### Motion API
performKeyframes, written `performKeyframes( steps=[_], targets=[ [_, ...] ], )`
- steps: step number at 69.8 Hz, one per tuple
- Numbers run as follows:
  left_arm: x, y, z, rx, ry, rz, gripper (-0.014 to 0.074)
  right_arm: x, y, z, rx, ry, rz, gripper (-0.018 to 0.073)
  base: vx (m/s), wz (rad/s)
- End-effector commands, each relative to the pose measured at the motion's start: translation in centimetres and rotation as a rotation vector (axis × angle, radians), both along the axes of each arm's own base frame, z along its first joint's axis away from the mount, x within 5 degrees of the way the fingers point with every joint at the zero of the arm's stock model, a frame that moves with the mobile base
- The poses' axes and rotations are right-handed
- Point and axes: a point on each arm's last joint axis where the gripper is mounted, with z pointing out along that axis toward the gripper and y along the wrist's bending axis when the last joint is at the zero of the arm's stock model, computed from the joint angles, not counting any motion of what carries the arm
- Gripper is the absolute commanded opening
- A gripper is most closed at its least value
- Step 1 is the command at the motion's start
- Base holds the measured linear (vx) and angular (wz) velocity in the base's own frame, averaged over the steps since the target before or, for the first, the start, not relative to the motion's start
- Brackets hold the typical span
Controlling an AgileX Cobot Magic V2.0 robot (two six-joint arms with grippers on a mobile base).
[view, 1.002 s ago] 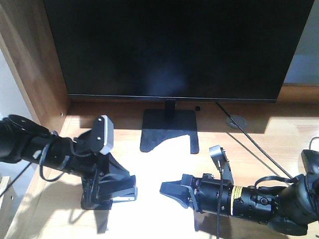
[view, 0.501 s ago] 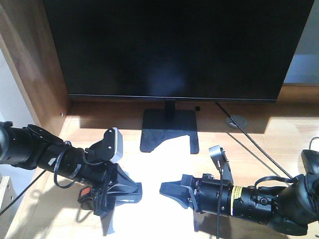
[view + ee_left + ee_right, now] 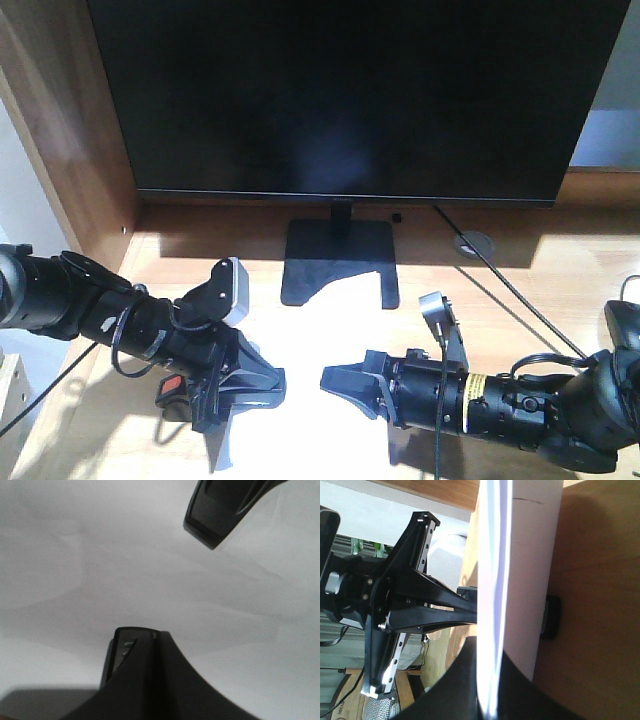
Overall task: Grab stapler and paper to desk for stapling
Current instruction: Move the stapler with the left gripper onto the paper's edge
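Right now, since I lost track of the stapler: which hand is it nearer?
The left hand: the stapler shows its orange-red patch right beside that arm, behind the fingers. The right hand, across the paper, has nothing red near it.

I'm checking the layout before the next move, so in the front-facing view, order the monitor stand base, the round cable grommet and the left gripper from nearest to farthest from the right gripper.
From the right gripper:
1. Left gripper, just across the paper, to its side.
2. Monitor stand base, behind it, toward the back of the desk.
3. Cable grommet, farther back, beside the stand.
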Motion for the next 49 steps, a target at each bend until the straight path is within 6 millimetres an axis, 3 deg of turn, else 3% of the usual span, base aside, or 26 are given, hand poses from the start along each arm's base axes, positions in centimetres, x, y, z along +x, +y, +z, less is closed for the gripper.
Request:
performKeyframes(
  steps=[1,28,38,49],
  targets=[
    [-0.1,0.0,0.9,0.036,-0.043,-0.014,-0.0006,0.4,0.3,1.8,0.086,-0.08,0.013,-0.0003,0.0,0.0],
    [-0.9,0.3,7.9,-0.031,-0.244,0.026,-0.0006,0.4,0.3,1.8,0.085,-0.083,0.014,-0.0003,0.0,0.0],
    [-1.3,0.4,9.4,-0.055,-0.287,0.042,-0.0006,0.4,0.3,1.8,0.086,-0.082,0.01,-0.0002,0.0,0.0],
    [-1.4,0.4,9.7,-0.058,-0.295,0.042,-0.0006,0.4,0.3,1.8,0.086,-0.082,0.005,0.0014,0.0,0.0]
  ],
)
